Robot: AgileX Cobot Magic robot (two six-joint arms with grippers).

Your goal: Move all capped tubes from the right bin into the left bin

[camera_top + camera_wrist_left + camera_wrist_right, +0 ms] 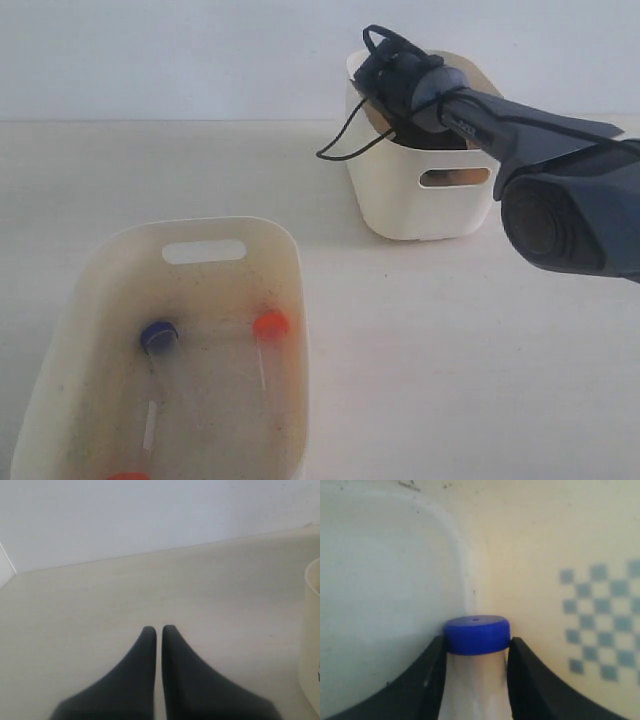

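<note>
Your right gripper (pixel 477 647) is sitting down inside the right bin (pixel 400 205), pinching a blue-capped tube (pixel 477 635) by its cap. Your left gripper (pixel 159 632) is hovering over the table (pixel 100 600), fingers pressed together. A second blue tube (pixel 158 336) and an orange-capped tube (pixel 270 325) are lying in the left bin (pixel 293 262)

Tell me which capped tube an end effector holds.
The blue-capped tube pinched by the right end effector inside the right bin; the other tubes lie loose in the left bin.
</note>
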